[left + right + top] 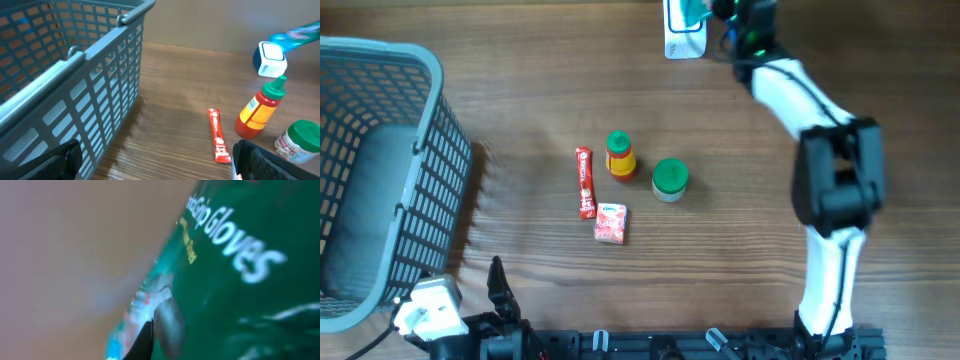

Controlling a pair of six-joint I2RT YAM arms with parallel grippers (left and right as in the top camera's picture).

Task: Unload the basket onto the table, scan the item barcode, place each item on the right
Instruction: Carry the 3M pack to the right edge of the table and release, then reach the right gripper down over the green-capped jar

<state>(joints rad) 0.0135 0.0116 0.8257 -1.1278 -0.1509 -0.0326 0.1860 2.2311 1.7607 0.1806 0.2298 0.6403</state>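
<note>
Gloves pack (235,275), pinched in right gripper (708,12), just beside white scanner (682,42)

right wrist view is blurring out: glove pack (235,280) is filling the right part of the frame, print only partly reading, edges running off the top, right and bottom. in the overhead, the top edge is clipping the right gripper (712,12) and the basket (380,170) is running off the left. in the left wrist view, the bottom edge is cutting the left gripper (156,147) fingers, one finger is covering part of the pink packet, and the jar (300,142) is running off the right.
</note>
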